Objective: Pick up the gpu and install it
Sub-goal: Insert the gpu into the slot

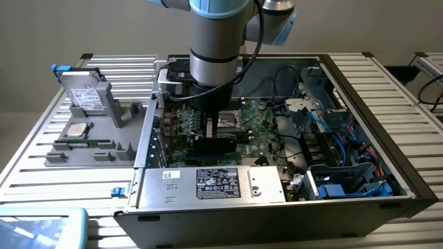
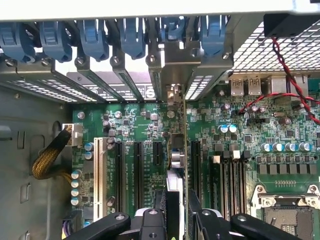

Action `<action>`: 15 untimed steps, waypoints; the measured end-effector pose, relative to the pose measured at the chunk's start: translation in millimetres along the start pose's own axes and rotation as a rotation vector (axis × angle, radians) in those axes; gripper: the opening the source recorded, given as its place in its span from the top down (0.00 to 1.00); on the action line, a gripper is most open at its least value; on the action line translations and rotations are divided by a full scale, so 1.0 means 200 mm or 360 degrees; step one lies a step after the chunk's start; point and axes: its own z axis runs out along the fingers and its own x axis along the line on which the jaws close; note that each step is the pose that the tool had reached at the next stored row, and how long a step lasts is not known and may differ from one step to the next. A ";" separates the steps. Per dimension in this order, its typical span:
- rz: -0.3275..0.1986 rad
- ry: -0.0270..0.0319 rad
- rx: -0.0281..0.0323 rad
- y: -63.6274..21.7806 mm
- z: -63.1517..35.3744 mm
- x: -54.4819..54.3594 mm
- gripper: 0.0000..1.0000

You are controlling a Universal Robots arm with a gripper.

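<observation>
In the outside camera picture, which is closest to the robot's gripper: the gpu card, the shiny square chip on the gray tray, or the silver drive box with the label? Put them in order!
From the gripper, in the exterior view:
1. The gpu, right at the gripper, over the green motherboard inside the computer case.
2. The square silver chip, on the gray tray at the exterior view's left.
3. The silver drive box, standing at the tray's back, slightly farther.

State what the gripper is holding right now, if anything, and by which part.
The gripper holds the gpu, a thin green expansion card with a metal end bracket, edge-on. Its fingers clamp the card's upper edge above the motherboard slots.
</observation>
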 end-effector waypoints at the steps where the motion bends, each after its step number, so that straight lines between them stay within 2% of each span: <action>1: 0.0000 0.00000 -0.00002 0.000 0.000 0.00 0.72; 15: 0.0000 0.00012 0.00000 0.001 0.009 0.00 0.72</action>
